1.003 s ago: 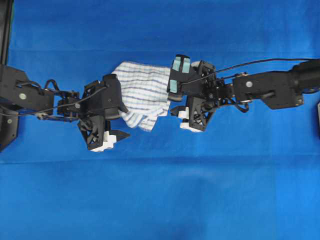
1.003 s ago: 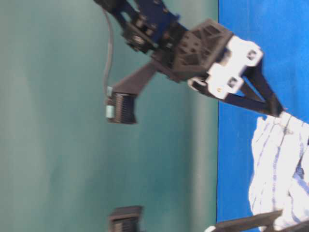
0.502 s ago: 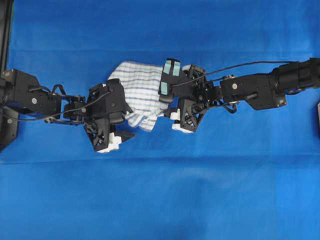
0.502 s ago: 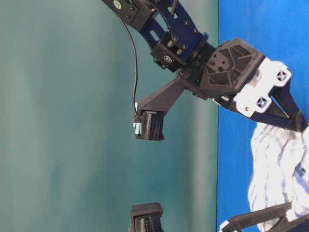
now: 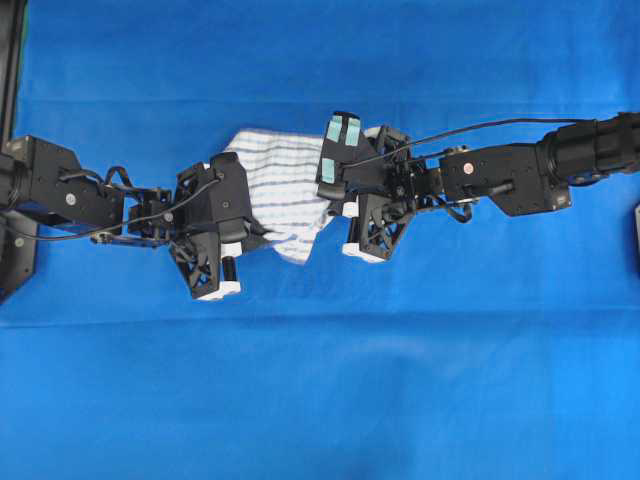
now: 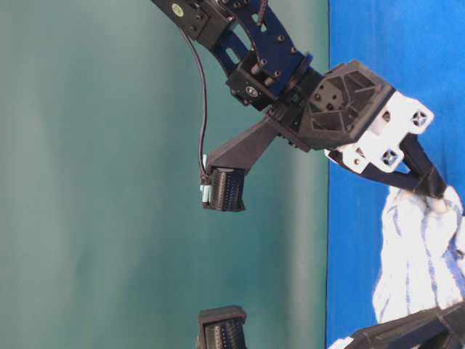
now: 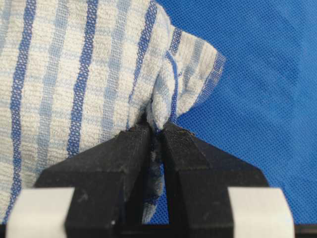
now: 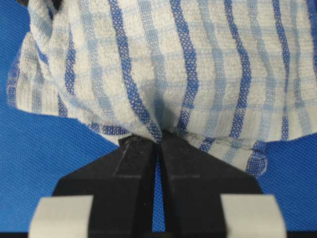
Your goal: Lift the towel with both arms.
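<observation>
The towel (image 5: 285,185), white with blue plaid stripes, lies bunched on the blue cloth between my two grippers. My left gripper (image 5: 260,237) is shut on a fold at its left edge; the left wrist view shows the towel (image 7: 89,64) pinched between the black fingertips (image 7: 136,136) of this gripper (image 7: 157,130). My right gripper (image 5: 334,205) is shut on its right edge; in the right wrist view the towel (image 8: 168,64) lies on the cloth, its edge pinched by this gripper (image 8: 158,140). At table level the right gripper (image 6: 436,195) pinches the towel (image 6: 425,254) at the top, and the left gripper (image 6: 443,323) shows at the bottom edge.
The blue table cloth (image 5: 320,380) spreads flat around the arms. A dark frame post (image 5: 10,60) stands at the far left edge. The right arm's wrist camera with teal pads (image 5: 340,135) overhangs the towel's upper right.
Both grippers have closed on the towel. The right gripper moved left onto its edge, the left gripper's spread fingers came together, and the towel is more bunched and narrower.
</observation>
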You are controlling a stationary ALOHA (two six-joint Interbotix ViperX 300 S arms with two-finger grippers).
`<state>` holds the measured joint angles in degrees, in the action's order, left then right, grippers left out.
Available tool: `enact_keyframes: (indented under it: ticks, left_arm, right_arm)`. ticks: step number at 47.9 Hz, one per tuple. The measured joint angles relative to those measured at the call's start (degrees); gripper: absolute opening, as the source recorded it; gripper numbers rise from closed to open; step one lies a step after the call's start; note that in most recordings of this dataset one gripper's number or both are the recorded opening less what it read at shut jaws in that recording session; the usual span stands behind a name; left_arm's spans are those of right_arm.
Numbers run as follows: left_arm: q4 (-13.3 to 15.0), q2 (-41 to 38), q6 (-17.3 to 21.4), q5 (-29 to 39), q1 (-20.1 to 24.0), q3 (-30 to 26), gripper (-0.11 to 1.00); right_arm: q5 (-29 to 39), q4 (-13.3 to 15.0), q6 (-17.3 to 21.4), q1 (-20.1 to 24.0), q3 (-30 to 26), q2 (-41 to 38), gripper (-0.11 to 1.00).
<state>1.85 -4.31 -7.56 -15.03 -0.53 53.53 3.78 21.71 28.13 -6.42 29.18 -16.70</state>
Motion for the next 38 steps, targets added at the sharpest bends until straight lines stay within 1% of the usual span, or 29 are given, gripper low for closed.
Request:
enact_keyframes:
  ticks: [9,16,27,38]
  left_arm:
    - [0.0,0.8,-0.1,2.1,0.2,-0.2,0.05]
    - [0.0,4.0,-0.2,6.1,0.7,-1.1,0.05]
    - [-0.1,13.0,0.0,17.0,1.1,-4.6,0.05]
    - [0.0,22.1,0.5,29.2,3.1,-10.9,0.05]
  right_arm:
    - [0.2,0.0,0.0,-0.1,0.0,0.0,0.02]
    - [1.8,-0.2,-0.1,-0.1,0.0,2.1,0.02]
    - [8.1,-0.5,0.1,0.2,0.0,11.2,0.02]
    - [15.8,-0.5,-0.6,1.0,-1.3,21.8,0.02]
